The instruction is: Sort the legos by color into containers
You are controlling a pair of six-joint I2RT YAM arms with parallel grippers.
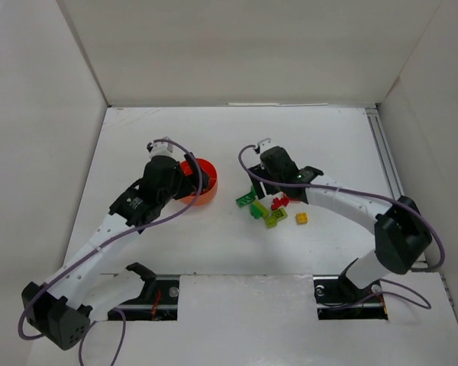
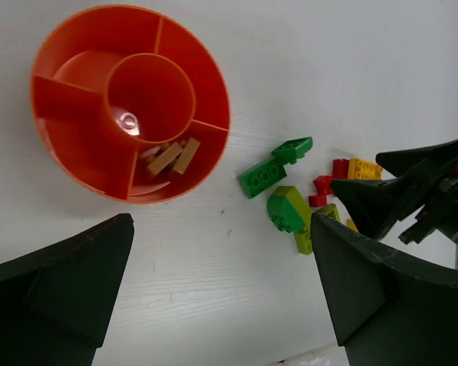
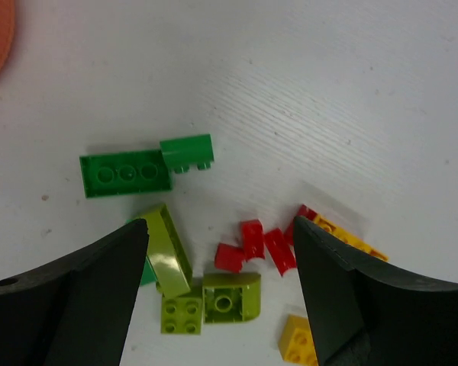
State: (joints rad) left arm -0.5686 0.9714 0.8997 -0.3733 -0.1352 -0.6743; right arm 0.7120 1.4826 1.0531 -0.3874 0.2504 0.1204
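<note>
The orange-red divided bowl (image 1: pixel 201 183) (image 2: pixel 84 130) holds two brown bricks (image 2: pixel 173 158) in one outer compartment. The loose legos lie in a cluster to its right (image 1: pixel 271 210): a long green brick (image 3: pixel 126 174), a small green brick (image 3: pixel 187 150), lime pieces (image 3: pixel 166 250) (image 3: pixel 231 299), small red pieces (image 3: pixel 252 240) and yellow bricks (image 3: pixel 298 339) (image 3: pixel 351 238). My left gripper (image 1: pixel 185 169) (image 2: pixel 221 229) is open and empty, raised beside the bowl. My right gripper (image 1: pixel 261 189) (image 3: pixel 220 225) is open and empty, above the cluster with the red and lime pieces between its fingers.
White walls enclose the table on the left, back and right. A metal rail (image 1: pixel 385 160) runs along the right side. The right gripper's dark fingers (image 2: pixel 370 202) show in the left wrist view, next to the yellow brick (image 2: pixel 364 169).
</note>
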